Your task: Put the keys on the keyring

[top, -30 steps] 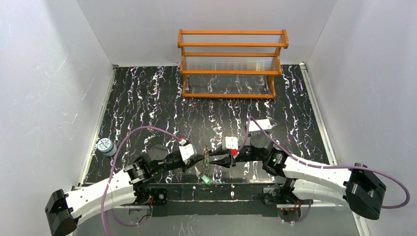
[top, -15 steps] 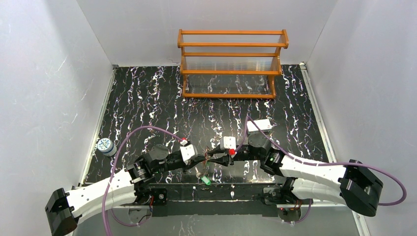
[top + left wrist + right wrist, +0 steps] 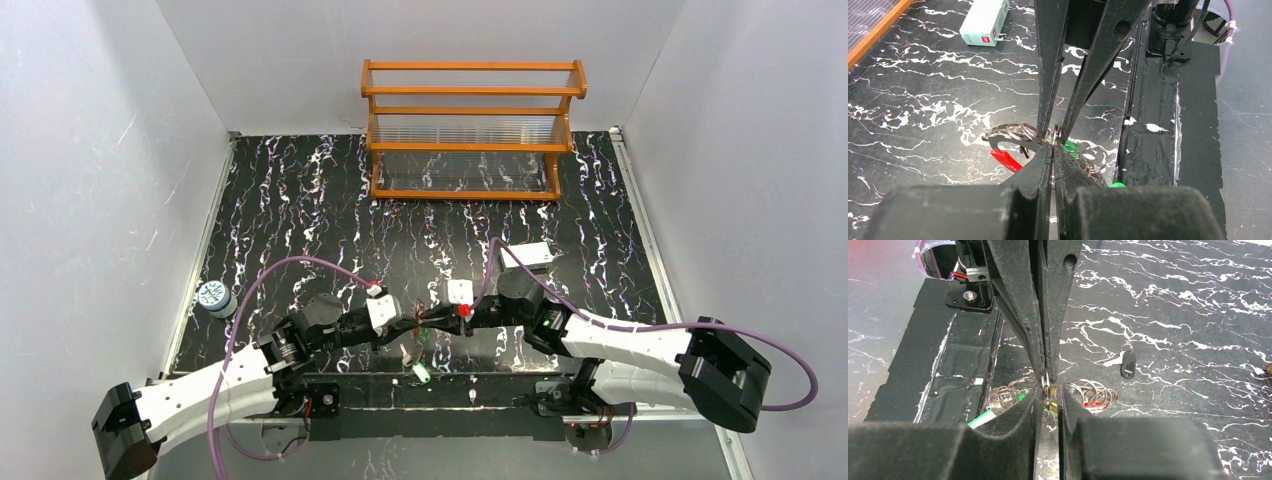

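The keyring is a tangle of thin metal rings [image 3: 1020,134] with a red piece [image 3: 1005,159], hanging between the two grippers [image 3: 418,328]. My left gripper [image 3: 1053,147] is shut on a small metal ring [image 3: 1046,385] of it. My right gripper [image 3: 1048,390] meets it tip to tip, its jaws narrowed onto the same ring. Small yellow and green patches [image 3: 1050,407] show just below, with a green key head [image 3: 1070,146] behind the tips. One green key [image 3: 422,372] hangs from the keyring near the front edge; it also shows in the right wrist view [image 3: 983,418].
A wooden rack [image 3: 470,130] stands at the back. A white box [image 3: 530,255] lies behind the right arm and shows in the left wrist view [image 3: 983,22]. A small round tin [image 3: 212,297] sits at the left edge. A black fob [image 3: 1128,365] lies on the table.
My right gripper has moved only slightly, and its tips now meet the left gripper's tips at the ring. The left arm has barely moved.
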Robot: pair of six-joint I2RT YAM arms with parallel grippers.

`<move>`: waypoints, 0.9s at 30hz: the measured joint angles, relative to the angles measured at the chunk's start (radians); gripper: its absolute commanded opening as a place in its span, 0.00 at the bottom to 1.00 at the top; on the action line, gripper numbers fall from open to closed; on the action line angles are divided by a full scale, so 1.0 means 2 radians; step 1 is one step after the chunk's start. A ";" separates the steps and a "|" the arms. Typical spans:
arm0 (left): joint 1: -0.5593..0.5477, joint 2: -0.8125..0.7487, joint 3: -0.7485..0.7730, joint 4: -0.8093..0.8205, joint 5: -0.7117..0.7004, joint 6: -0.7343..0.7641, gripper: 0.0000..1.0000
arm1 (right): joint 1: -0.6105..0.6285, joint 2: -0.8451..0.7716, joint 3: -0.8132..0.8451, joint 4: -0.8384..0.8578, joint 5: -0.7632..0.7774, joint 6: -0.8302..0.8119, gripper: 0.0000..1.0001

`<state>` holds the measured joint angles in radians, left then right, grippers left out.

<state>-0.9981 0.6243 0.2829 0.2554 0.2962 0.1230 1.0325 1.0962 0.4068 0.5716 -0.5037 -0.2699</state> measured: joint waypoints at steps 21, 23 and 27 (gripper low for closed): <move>0.000 -0.033 0.000 -0.027 -0.050 0.010 0.30 | 0.000 0.029 0.088 -0.170 0.043 -0.011 0.01; 0.000 -0.034 0.000 -0.027 -0.051 0.014 0.30 | 0.000 0.045 0.116 -0.207 0.056 -0.011 0.01; 0.000 -0.022 0.000 -0.024 -0.039 0.023 0.25 | 0.000 0.071 0.160 -0.271 0.077 -0.011 0.01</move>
<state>-0.9985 0.5797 0.2832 0.2066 0.2184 0.1684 1.0325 1.2377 0.7273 0.0299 -0.3489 -0.2920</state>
